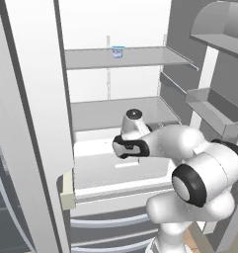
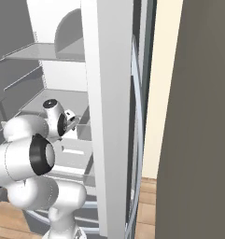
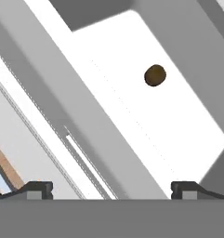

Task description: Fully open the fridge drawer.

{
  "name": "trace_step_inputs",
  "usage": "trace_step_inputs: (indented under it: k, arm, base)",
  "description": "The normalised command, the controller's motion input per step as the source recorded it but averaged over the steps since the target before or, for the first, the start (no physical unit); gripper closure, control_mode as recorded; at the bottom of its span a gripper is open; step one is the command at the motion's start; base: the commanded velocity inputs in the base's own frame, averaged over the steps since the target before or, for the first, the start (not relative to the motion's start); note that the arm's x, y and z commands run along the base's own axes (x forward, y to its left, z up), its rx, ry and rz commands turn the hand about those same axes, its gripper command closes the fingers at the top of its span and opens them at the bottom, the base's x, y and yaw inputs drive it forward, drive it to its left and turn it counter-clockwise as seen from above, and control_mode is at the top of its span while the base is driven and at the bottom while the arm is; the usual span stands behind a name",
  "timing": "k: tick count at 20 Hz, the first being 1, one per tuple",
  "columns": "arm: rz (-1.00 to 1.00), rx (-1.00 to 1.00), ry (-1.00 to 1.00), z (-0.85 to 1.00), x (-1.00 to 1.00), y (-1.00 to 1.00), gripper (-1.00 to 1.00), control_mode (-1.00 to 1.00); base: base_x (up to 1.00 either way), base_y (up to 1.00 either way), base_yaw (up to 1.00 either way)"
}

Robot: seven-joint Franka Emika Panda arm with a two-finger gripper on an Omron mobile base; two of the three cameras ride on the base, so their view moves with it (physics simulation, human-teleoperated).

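The fridge drawer (image 1: 103, 170) is a wide white bin under the lowest grey shelf, and it stands pulled partly out. Its small recessed handle (image 1: 126, 164) shows on the front. My hand hovers just above the drawer's front, near its middle. In the hand view my gripper (image 3: 112, 189) is open, its two fingertips (image 3: 39, 188) far apart. The drawer's front wall (image 3: 81, 116) runs slantwise between them, with the handle slot (image 3: 85, 162) below. Inside the white bin (image 3: 169, 121) lies a small brown round thing (image 3: 155, 75).
A blue cup (image 1: 118, 51) stands on the upper shelf (image 1: 140, 58). Grey door bins (image 1: 214, 111) hang on the open door at the right. The other door's edge (image 1: 36, 123) stands close on the left. Curved grey rails (image 1: 105, 220) lie below the drawer.
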Motion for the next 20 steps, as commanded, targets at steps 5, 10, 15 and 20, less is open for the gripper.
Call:
trace_step_inputs:
  k: [5, 10, 15, 20]
  arm:
    - [0.06, -0.05, 0.06, -0.36, -0.51, -0.08, -1.0, -1.0]
    - [0.04, -0.03, 0.02, -0.43, -0.98, -0.26, -1.0, -1.0]
    - [0.03, -0.01, 0.02, -0.47, -1.0, -0.36, -1.0, -1.0]
    - [0.02, 0.0, 0.01, -0.42, -0.99, -0.37, -1.0, -1.0]
  base:
    - [0.0, 0.0, 0.0]
    - [0.0, 0.0, 0.0]
    - [0.0, 0.0, 0.0]
    - [0.0, 0.0, 0.0]
